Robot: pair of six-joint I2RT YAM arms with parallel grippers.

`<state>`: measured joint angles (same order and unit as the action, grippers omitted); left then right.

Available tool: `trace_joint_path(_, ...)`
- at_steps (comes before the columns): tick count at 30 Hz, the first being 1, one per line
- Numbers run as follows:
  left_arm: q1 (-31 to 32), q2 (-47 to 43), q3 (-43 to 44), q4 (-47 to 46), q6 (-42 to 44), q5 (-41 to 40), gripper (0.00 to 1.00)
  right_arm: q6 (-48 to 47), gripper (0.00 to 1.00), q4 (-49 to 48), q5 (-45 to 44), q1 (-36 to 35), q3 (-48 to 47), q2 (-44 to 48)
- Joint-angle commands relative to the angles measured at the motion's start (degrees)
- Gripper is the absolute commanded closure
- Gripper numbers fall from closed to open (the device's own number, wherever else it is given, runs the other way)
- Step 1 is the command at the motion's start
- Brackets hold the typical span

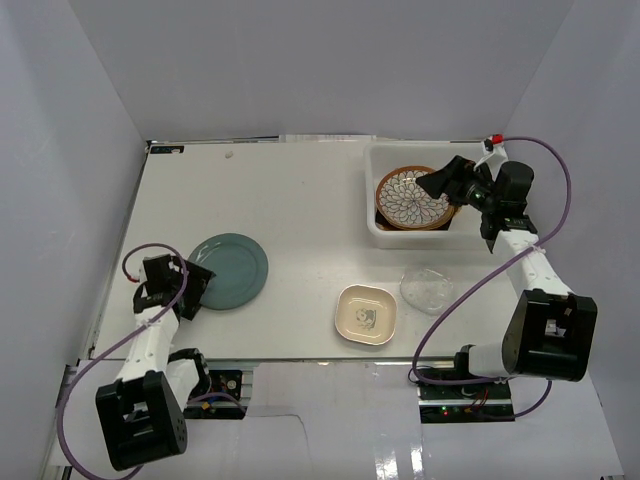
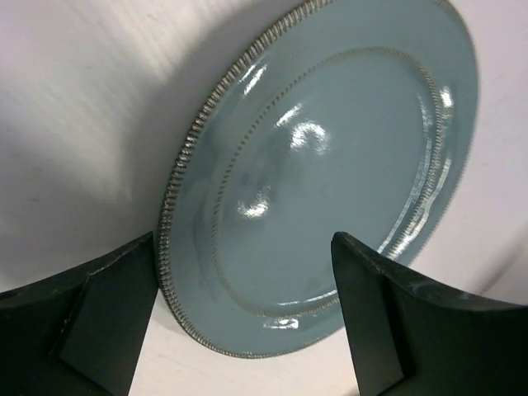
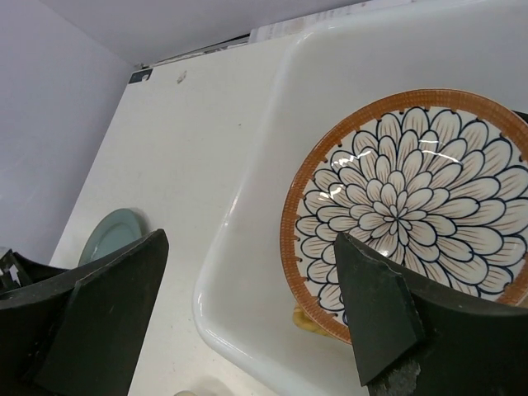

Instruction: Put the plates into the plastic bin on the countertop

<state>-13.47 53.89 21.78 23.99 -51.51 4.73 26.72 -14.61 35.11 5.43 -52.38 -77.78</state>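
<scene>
Right gripper hovers over the plastic bin at the far right of the countertop. Its jaws are spread wide with nothing between them. The brown-rimmed petal-patterned plate lies flat inside the bin, directly under the gripper and not touching it. In the right wrist view this plate fills the right side, with the right finger in front of its near edge. A yellowish bit pokes out from under the plate; I can't tell what it is.

Left gripper is at the near left, low over the teal round plate, which lies on the countertop outside the bin. Its jaws are open wide. In the left wrist view the fingers flank the plate's beaded near rim, not clamped on it.

The cream rounded-square plate sits near centre-right on the countertop. The clear glass plate lies just right of it, near the bin's front wall. Both are well apart from either gripper.
</scene>
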Motion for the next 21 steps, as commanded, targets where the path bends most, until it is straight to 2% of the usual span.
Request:
trace_joint_path(1,-0.7,-0.4,-6.9,-6.5,-5.3,7.4,0.10,0.3,0.12,-3.4,2.7,-0.8,-0.6,0.0)
trace_joint_path(5,-0.8,-1.8,-13.9,-18.4,-9.5,10.8,0.22,0.5,0.13,-4.0,3.0,-2.5,-0.4,0.5)
trace_joint_path(6,-0.8,-1.9,-16.6,-22.5,-11.3,11.4,0.31,0.4,0.13,-4.0,2.9,-3.7,-0.4,0.6)
trace_joint_path(8,-0.8,-2.0,-18.8,-26.9,-12.5,12.6,0.37,0.2,0.14,-3.8,2.3,-5.7,-0.4,1.0)
trace_joint_path(9,-0.8,-2.2,-20.7,-30.4,-13.3,12.8,0.44,0.2,0.13,-3.8,2.2,-7.9,-0.4,1.1)
trace_joint_path(13,-0.7,-2.6,-24.0,-38.5,-13.5,12.9,0.61,-1.1,0.13,-2.8,0.8,-16.0,-1.2,0.4)
trace_joint_path(17,-0.8,-0.1,-26.2,-48.2,-12.6,12.8,0.69,-2.6,0.13,-1.3,-1.9,-27.0,-2.8,-1.8)
trace_joint_path(19,-0.8,3.4,-26.2,-53.8,-11.2,13.6,0.76,-2.4,0.13,-1.3,-1.8,-29.6,-4.1,-3.6)
trace_joint_path(21,-0.8,6.0,-26.0,-57.1,-10.5,14.3,0.94,-2.2,0.13,-1.6,-2.7,-32.9,-4.5,-4.6)
